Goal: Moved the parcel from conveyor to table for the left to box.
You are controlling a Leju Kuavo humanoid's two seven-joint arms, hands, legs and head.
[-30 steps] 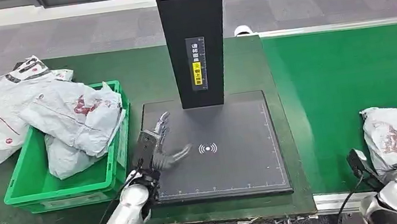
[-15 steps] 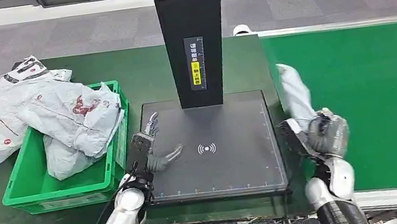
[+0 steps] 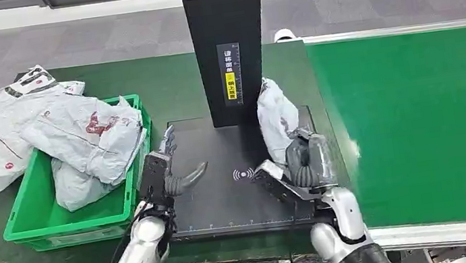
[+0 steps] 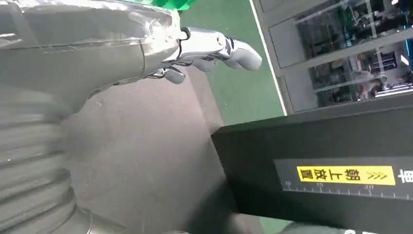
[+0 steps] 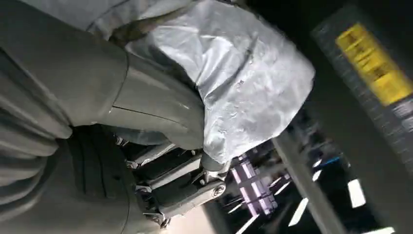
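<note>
The green belt (image 3: 419, 120) ran to the right of the pad (image 3: 225, 194), and the green table (image 3: 170, 85) lay under and around the pad. The black post (image 3: 227, 44) stood at the pad's far edge, a yellow label (image 3: 231, 79) on its face. Left of the pad sat the green bin (image 3: 32, 226), heaped with grey bags (image 3: 82, 141), some spilling over its far left rim onto the table. The parcel (image 3: 278, 122), a grey crinkled bag, hung above the pad's right part, just beside the post's right side; its long axis ran away from the robot, the free end pointing up and toward the post, the near end caught in the right hand (image 3: 299, 167). That hand's fingers were wrapped round the parcel, which the right wrist view also showed, its thumb (image 5: 160, 112) pressed against the grey film (image 5: 243, 73). The left hand (image 3: 164, 171) hovered over the pad's left edge, near the bin, fingers spread and holding nothing; its fingers (image 4: 214, 46) were apart in the left wrist view. Half a second earlier the right hand held the parcel right of the pad, over the belt's left edge; it had since come inward over the pad, and the left hand had shifted slightly toward the bin.
</note>
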